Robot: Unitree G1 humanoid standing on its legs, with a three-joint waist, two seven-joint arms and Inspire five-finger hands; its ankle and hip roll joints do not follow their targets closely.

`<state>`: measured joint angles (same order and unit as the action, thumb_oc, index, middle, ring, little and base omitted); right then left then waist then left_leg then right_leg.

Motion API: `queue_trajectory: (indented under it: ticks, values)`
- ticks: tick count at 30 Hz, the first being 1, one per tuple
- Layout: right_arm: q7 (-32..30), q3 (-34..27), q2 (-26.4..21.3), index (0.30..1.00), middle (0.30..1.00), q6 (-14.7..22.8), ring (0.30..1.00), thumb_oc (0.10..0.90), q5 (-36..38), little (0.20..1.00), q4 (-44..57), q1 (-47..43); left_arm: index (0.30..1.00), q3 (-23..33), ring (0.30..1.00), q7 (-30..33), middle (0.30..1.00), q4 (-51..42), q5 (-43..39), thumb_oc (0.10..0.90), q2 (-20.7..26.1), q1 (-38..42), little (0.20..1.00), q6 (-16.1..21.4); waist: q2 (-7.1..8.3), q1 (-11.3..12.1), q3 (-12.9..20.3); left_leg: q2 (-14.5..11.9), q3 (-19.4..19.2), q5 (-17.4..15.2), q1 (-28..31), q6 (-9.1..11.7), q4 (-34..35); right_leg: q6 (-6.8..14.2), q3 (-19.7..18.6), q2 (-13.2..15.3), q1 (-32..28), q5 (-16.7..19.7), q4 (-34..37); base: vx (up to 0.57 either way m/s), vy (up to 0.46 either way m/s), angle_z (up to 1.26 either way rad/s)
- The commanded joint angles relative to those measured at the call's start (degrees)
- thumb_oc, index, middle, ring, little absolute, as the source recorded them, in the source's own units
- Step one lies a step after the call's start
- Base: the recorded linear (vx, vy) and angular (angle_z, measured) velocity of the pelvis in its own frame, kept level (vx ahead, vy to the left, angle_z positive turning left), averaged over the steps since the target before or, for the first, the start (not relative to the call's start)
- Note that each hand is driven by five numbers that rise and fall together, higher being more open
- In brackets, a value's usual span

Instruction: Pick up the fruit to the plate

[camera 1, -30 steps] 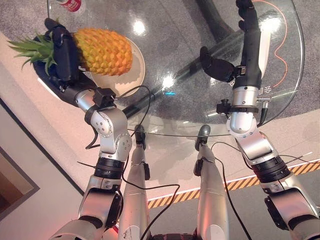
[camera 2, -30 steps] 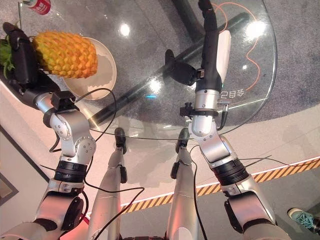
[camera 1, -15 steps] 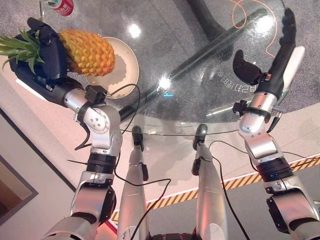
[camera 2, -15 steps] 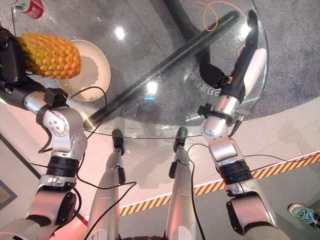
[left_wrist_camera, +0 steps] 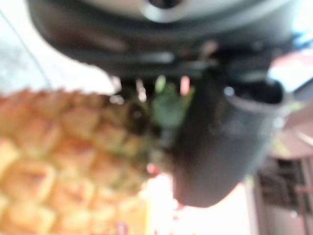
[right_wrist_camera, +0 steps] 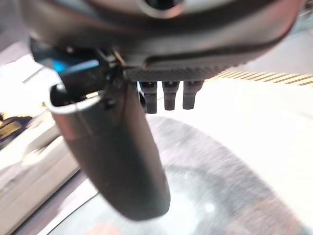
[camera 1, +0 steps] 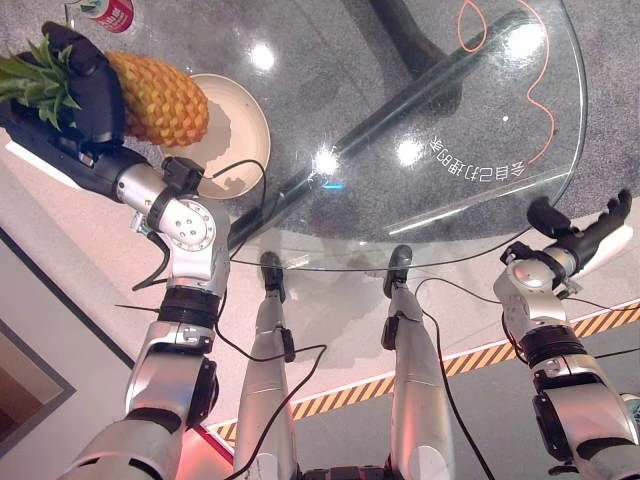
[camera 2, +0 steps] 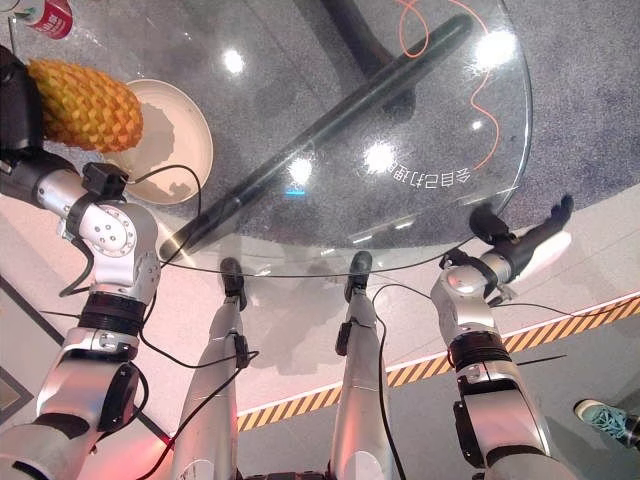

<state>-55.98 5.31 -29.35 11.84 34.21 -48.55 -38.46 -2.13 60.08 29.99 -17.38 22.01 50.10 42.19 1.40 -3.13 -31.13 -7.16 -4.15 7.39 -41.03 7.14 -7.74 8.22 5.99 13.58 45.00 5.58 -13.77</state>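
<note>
Pineapple, orange-yellow and scaly with a green leafy crown (camera 1: pixel 150 95): it sits in my left hand (camera 1: pixel 85 85), whose dark fingers are curled round it at the crown end. Its long axis lies roughly level, crown to the far left, blunt base pointing right. That base overhangs the left rim of the round cream plate (camera 1: pixel 245 125) on the round glass table (camera 1: pixel 470 215); the rest of the fruit is left of the plate. I judge the coming move to be a short carry rightward and a lowering onto the plate. Skin appears firm, evenly ripe, unblemished where visible. My right hand (camera 1: pixel 585 230) hangs off the near right table edge, fingers loosely spread, holding nothing, well apart from the plate. 1 red-labelled bottle (camera 1: pixel 108 12) stands beyond the fruit.
</note>
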Motion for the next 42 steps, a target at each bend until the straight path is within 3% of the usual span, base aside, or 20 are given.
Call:
queue_trajectory:
  ticks: [1,11,16,21,42]
  values:
    - [0.5,-3.4,-4.4,0.900,0.900,2.1,0.900,0.800,4.7,0.900,-4.4,-1.4,0.300,-0.2,0.300,0.4,0.300,-1.4,5.1,0.100,6.9,8.3,0.200,6.2,2.11,1.4,1.3,1.4,0.3,-3.7,-0.8,0.1,-2.3,-0.4,2.7,-2.9,-3.3,-0.2,3.9,-0.02,-0.055,-0.02]
    - [10.1,-1.2,-4.4,0.900,0.900,-2.1,0.900,0.800,8.4,0.900,-20.0,-3.5,0.300,-4.5,0.300,0.0,0.300,5.7,3.7,0.100,9.5,13.0,0.200,4.6,2.23,1.4,1.3,1.2,0.5,-4.1,-1.2,-0.2,-2.9,-0.4,2.8,-3.2,-3.0,-0.3,3.5,0.00,-0.008,0.00]
    - [13.5,0.0,-4.4,0.900,0.900,-6.4,0.900,0.800,8.0,0.900,-23.3,-3.1,0.300,-5.8,0.300,-0.2,0.300,8.6,4.0,0.100,10.0,13.9,0.200,2.9,2.33,1.3,1.3,1.2,0.6,-4.3,-1.4,-0.3,-3.2,-0.4,2.6,-3.4,-2.8,-0.4,3.2,0.00,0.000,0.00]
    - [16.5,0.7,-4.5,0.900,0.900,-7.8,0.900,0.800,7.9,0.900,-24.9,-2.7,0.300,-6.8,0.300,-1.2,0.300,11.4,3.5,0.100,11.1,14.3,0.200,2.2,2.50,1.0,1.3,1.0,0.6,-4.3,-1.6,-0.2,-3.3,-0.4,2.4,-3.5,-2.6,-0.5,3.2,0.00,0.000,0.00]
    - [18.3,2.1,-3.5,0.900,0.900,-6.8,0.900,0.800,6.0,0.900,-25.5,-3.3,0.300,-8.1,0.300,-8.1,0.300,20.2,-1.7,0.100,12.2,15.9,0.200,2.9,2.83,0.1,1.3,0.6,0.7,-5.4,-1.4,0.2,-3.4,-0.5,1.5,-4.2,-2.1,-1.8,2.7,0.00,0.000,0.00]
